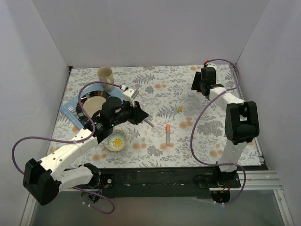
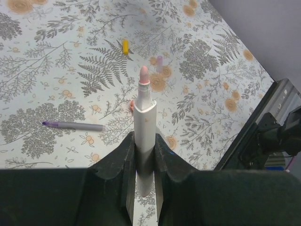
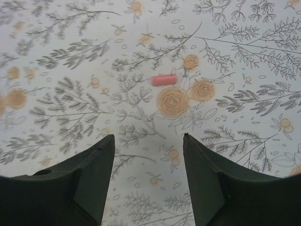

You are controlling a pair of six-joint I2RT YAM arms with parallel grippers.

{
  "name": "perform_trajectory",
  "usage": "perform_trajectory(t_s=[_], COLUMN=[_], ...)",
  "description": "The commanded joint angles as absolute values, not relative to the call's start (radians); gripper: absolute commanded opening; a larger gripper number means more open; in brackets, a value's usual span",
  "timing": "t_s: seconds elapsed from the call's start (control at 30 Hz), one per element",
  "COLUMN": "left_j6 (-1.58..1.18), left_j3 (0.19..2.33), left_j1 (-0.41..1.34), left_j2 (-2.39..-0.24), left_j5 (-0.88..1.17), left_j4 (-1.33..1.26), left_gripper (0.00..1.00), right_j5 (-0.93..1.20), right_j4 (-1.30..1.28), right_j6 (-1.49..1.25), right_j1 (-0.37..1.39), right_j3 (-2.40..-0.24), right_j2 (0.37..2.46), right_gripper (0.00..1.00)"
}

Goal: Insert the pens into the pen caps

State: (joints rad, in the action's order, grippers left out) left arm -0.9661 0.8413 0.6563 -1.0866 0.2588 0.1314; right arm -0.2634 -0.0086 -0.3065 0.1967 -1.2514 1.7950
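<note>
Capping judged barely begun: left gripper [image 2: 145, 140] clamps the bare-tipped pink pen [image 2: 144, 110], right gripper [image 3: 148, 141] gapes empty with the pink cap [image 3: 164, 80] at its 12 o'clock, while the purple pen [image 2: 73, 125] at the held pen's 9 o'clock and the yellow cap [image 2: 125, 45] at 12 lie unpaired.

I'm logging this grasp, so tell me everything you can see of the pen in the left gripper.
The pen is a slim, pale whitish, plastic-looking marker, uncapped, with a bare pink tip. The left gripper clamps its lower barrel between two dark fingers. It points away from the wrist camera over the floral tablecloth; only the fingers visibly touch it.
</note>
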Motion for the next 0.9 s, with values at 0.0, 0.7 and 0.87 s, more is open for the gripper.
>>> perform_trajectory(t_s=[0.0, 0.7, 0.87], left_j6=[-0.917, -0.922, -0.92], left_j3=[0.827, 0.828, 0.83], left_j1=[0.658, 0.658, 0.658], left_j2=[-1.028, -1.045, -1.045], left_j5=[0.184, 0.242, 0.244], left_j4=[0.143, 0.133, 0.132], left_gripper=[0.0, 0.0, 0.0], right_j5=[-0.218, -0.087, -0.066], right_j4=[-0.047, -0.181, -0.219], right_j6=[-0.247, -0.193, -0.18], right_j1=[0.155, 0.072, 0.074], right_j3=[-1.458, -1.758, -1.772], right_j2=[1.936, 2.287, 2.299], right_gripper=[0.66, 0.48, 0.42])
